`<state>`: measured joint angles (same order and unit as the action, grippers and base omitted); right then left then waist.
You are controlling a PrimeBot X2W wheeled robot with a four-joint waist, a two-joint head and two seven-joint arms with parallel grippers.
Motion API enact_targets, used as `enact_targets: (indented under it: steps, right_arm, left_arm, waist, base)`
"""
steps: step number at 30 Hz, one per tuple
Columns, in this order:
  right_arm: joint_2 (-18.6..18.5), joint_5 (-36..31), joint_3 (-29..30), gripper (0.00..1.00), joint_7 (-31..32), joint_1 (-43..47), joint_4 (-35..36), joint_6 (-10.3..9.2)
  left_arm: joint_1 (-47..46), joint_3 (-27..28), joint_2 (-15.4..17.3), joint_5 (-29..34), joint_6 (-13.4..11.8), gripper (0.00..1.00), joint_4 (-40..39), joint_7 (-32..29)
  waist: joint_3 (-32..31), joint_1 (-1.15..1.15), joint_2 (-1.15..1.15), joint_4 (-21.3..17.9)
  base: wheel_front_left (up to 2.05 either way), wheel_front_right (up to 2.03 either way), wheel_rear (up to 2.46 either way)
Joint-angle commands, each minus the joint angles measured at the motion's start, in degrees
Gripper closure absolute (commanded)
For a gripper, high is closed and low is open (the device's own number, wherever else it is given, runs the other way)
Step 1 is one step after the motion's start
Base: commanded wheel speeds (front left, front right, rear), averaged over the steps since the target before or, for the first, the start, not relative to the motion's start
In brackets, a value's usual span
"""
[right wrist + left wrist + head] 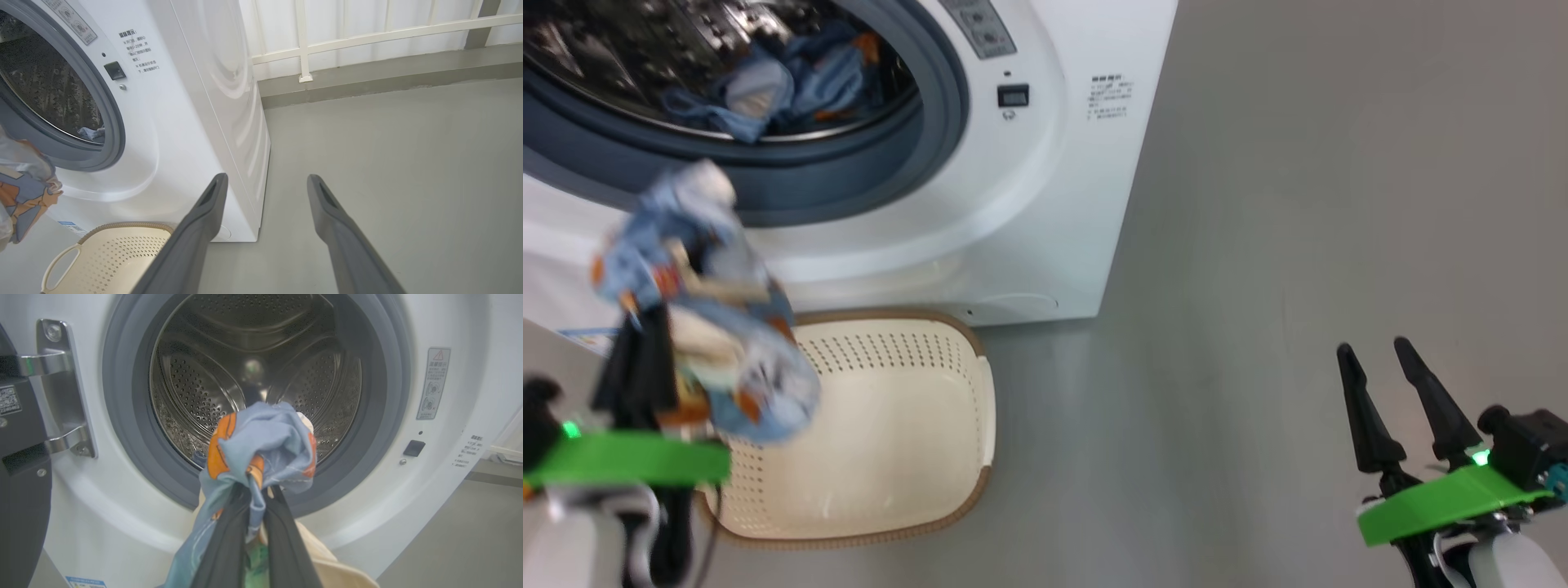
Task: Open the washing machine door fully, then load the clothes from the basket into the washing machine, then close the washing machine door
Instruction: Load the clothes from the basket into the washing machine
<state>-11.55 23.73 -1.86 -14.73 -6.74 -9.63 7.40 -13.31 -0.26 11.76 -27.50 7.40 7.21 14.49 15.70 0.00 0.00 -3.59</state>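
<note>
- Left fingers [222, 551] are clenched on a bundle of clothes [261, 437], light blue with orange patches. The left gripper [257, 490] holds it in the air just in front of the lower edge of the drum opening, not yet inside.
- Right fingers [196, 228] are spread with nothing between them. The right gripper [1373, 345] hovers over bare floor [1258, 245], well apart from the washing machine [1054, 204] and off to the right of its front corner.
- The washing machine door [20, 490] is swung aside on its hinge [61, 388], at the left edge of the left wrist view. The opening is unobstructed, so the opening step looks done.
- Inside the drum [196, 396], blue clothes [768, 90] lie at the bottom in the head view, so part of the load is in.
- The basket [980, 408] sits on the floor, just beside the machine's front bottom edge. The inside that shows is bare. Its left end is hidden behind the bundle and arm, so I cannot tell if anything remains there.
- Judgement: loading is near its end, and this is probably the last bundle.
- What is left: carry the bundle past the grey gasket [122, 437], let go, pull the arm out, check the basket's hidden end, and shut the door.
</note>
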Motion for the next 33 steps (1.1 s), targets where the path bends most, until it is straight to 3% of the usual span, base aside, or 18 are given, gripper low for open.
enact_targets:
  steps: [1, 10, 26, 30, 33]
  right_arm:
    - [-0.37, -0.19, -1.65, 0.00, -0.27, -1.67, 1.49, 0.09]
    - [0.96, 0.23, -3.64, 0.00, -0.27, -5.46, 1.61, 0.09]
    - [3.06, 0.85, -7.51, 0.00, -0.27, -9.25, 1.67, 0.09]
    - [3.33, 0.99, -8.27, 0.00, -0.27, -9.94, 1.92, 0.09]
    - [3.52, 0.99, -8.22, 0.00, -0.27, -10.44, 2.22, 0.09]
  left_arm:
    - [-5.11, 2.36, 2.68, -0.32, 0.09, 1.00, -0.22, 0.51]
    - [-22.29, 0.39, 7.18, -0.28, 0.09, 1.00, 9.18, 0.51]
    - [-45.09, -7.73, 13.81, -3.48, 0.09, 1.00, 38.16, 0.51]
    - [-49.78, -8.56, 14.94, -3.05, 0.09, 1.00, 40.57, 0.51]
    - [-52.95, -7.65, 15.36, -1.73, 0.09, 1.00, 37.85, 0.51]
  waist:
    - [3.08, 0.00, 0.00, -1.21]
    - [8.37, 0.00, 0.00, -4.43]
    - [14.81, 0.00, 0.00, -11.04]
    - [16.19, 0.00, 0.00, -12.02]
    - [17.24, 0.00, 0.00, -12.17]
  base:
    - [0.00, 0.00, 0.00]
    - [0.00, 0.00, 0.00]
    - [0.00, 0.00, 0.00]
    - [0.00, 0.00, 0.00]
    - [0.00, 0.00, 0.00]
